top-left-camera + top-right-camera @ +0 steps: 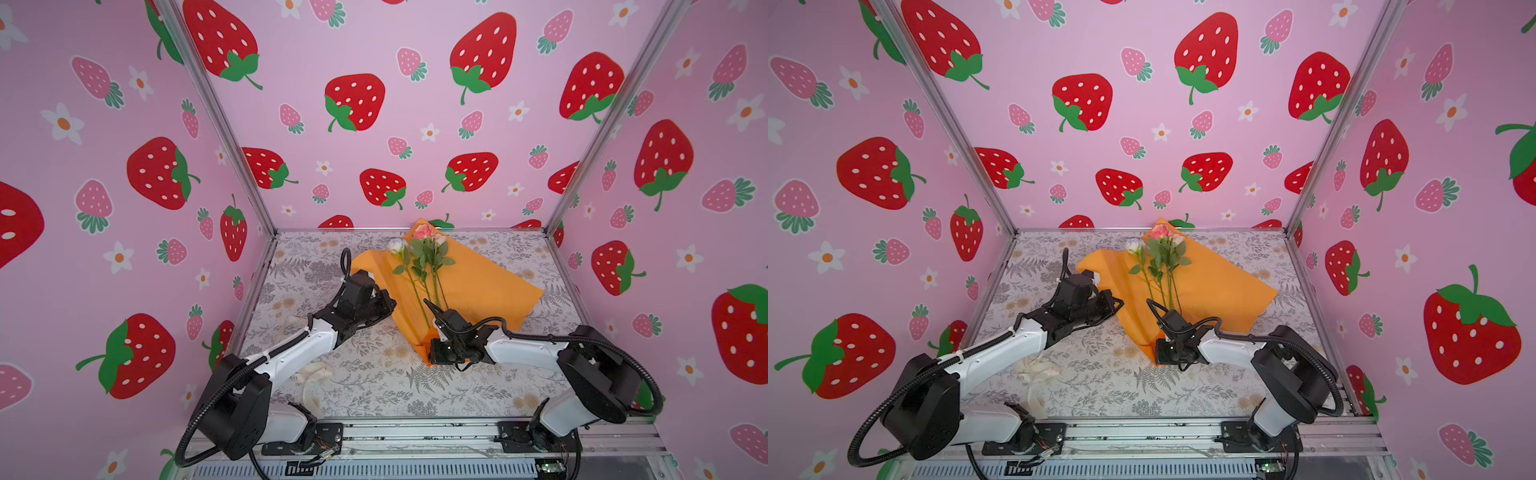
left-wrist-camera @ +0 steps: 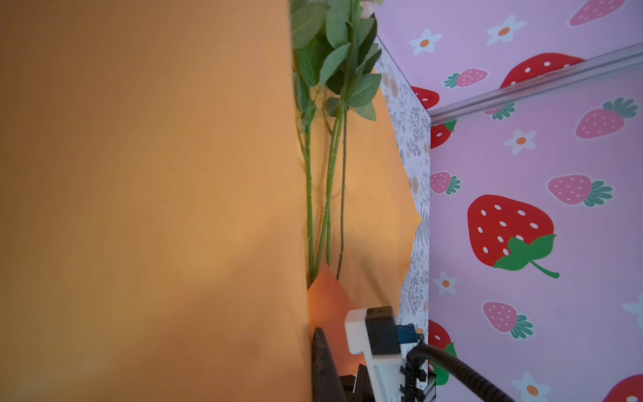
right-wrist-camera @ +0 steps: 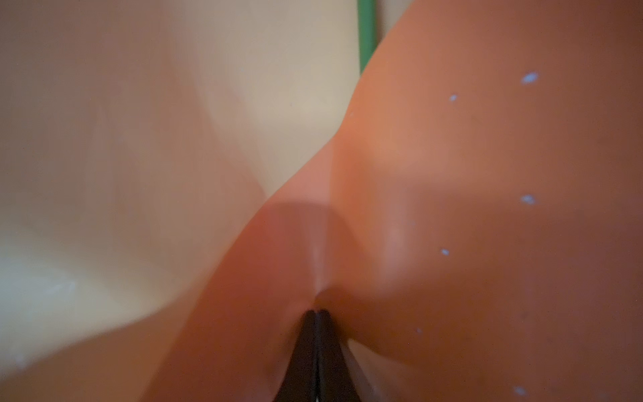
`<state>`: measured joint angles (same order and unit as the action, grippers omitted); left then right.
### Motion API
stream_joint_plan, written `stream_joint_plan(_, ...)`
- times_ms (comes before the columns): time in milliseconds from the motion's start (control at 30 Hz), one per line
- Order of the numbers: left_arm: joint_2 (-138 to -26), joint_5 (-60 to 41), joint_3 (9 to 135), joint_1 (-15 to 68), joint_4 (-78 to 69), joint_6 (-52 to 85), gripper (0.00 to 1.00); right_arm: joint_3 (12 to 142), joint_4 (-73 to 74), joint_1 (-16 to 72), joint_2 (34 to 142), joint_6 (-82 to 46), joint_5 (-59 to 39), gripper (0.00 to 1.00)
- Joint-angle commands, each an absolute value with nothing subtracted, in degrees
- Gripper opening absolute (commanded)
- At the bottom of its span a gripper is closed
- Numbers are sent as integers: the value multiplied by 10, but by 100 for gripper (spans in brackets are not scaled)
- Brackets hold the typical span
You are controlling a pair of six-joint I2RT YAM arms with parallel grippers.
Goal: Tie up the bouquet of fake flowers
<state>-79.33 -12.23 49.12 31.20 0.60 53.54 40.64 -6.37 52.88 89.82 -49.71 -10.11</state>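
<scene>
The bouquet of fake flowers point(image 1: 424, 257) point(image 1: 1160, 257) lies on an orange wrapping paper sheet point(image 1: 482, 286) point(image 1: 1221, 282), with its pink, white and peach heads toward the back wall. In the left wrist view its stems point(image 2: 327, 174) run along a raised fold of the paper point(image 2: 139, 174). My left gripper point(image 1: 390, 304) point(image 1: 1120, 303) point(image 2: 315, 351) is shut on the sheet's left edge; one dark finger point(image 2: 323, 369) shows, the other is hidden behind the paper. My right gripper point(image 1: 434, 359) point(image 1: 1160, 358) point(image 3: 316, 313) is shut on the paper's near corner, below the stem ends.
A cream ribbon point(image 1: 316, 374) point(image 1: 1034, 370) lies loose on the floral tabletop point(image 1: 374, 374) under the left arm. Pink strawberry walls close in three sides. A metal rail point(image 1: 415, 432) runs along the front edge.
</scene>
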Motion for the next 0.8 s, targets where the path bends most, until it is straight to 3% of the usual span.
stream_joint_plan(0,-829,-132,565,327,47,495,0,388,-78,529,893,-503,-92,6)
stream_joint_plan(333,-904,-167,634,352,50,490,0,352,-12,508,821,-507,-125,12)
stream_joint_plan(767,-1006,-201,732,372,78,470,0,222,25,454,541,-565,-72,47)
